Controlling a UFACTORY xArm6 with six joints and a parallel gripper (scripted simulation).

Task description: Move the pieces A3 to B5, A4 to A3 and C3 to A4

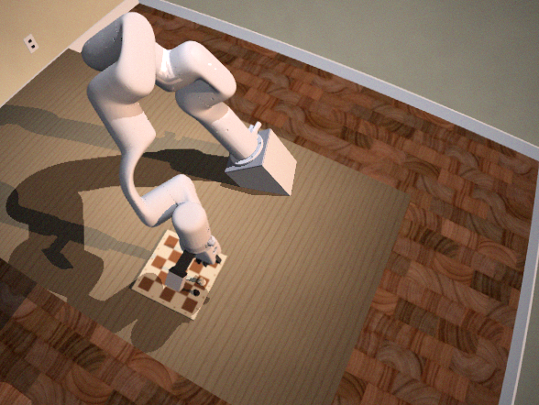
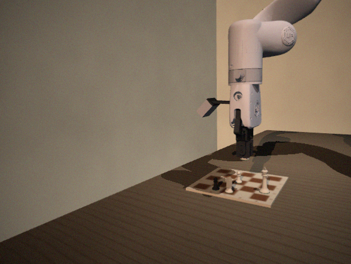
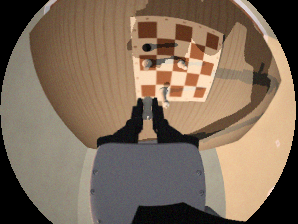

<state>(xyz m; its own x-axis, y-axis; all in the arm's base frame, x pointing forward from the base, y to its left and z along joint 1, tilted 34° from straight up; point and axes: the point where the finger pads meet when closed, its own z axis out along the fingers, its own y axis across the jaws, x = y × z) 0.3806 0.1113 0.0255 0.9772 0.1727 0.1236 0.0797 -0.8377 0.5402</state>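
The chessboard (image 1: 153, 274) (image 2: 270, 205) (image 3: 134, 42) lies flat. My gripper (image 1: 208, 262) (image 2: 244, 156) (image 3: 147, 104) is shut on a white piece (image 2: 245, 159) (image 3: 147, 111) and holds it upright above the board; its lower end shows below the fingers in the exterior view. A tall white king (image 2: 264, 183) (image 3: 164, 92) stands on A4. A white pawn (image 2: 238, 178) (image 3: 181, 64) stands on C3. A3 (image 3: 176, 91) and B5 (image 3: 146, 78) are bare. In the top view the arm hides the king and the pawn.
Another white piece (image 1: 201, 281) (image 2: 228, 185) (image 3: 147, 63) stands on C5, directly beside bare B5. A black piece (image 1: 196, 292) (image 2: 215, 184) (image 3: 146, 47) stands on D5. The pieces on this edge stand close together. The wrist camera block (image 1: 176, 279) (image 2: 205, 108) sticks out sideways from the arm.
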